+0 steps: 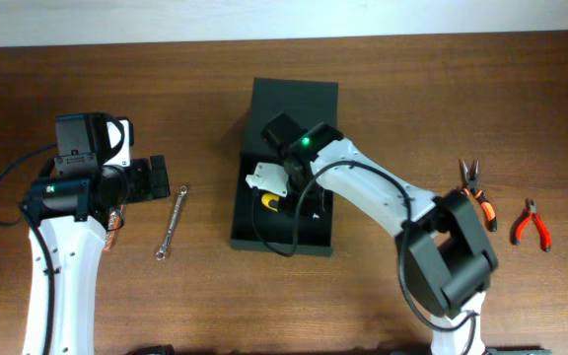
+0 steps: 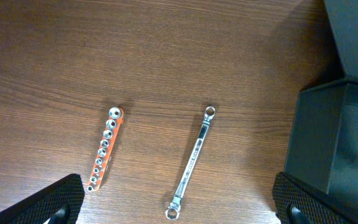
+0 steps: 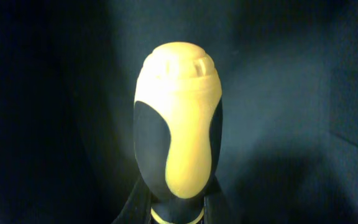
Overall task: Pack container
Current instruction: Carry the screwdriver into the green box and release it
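The container (image 1: 282,243) is a dark green-black box in the middle of the table, with its flap lid (image 1: 294,99) open towards the far side. It also shows at the right edge of the left wrist view (image 2: 328,143). My right gripper (image 1: 274,187) reaches down into the box and is shut on a yellow-and-black tool handle (image 3: 178,130), whose yellow end shows in the overhead view (image 1: 270,203). In the right wrist view the right gripper's fingers (image 3: 178,214) clasp the handle's neck against the dark inside of the box. My left gripper (image 2: 179,211) is open and empty above the table.
A silver ring wrench (image 2: 193,162) lies left of the box, also seen from overhead (image 1: 173,222). An orange socket rail (image 2: 104,148) lies further left. Two orange-handled pliers (image 1: 476,189) (image 1: 532,225) lie at the right.
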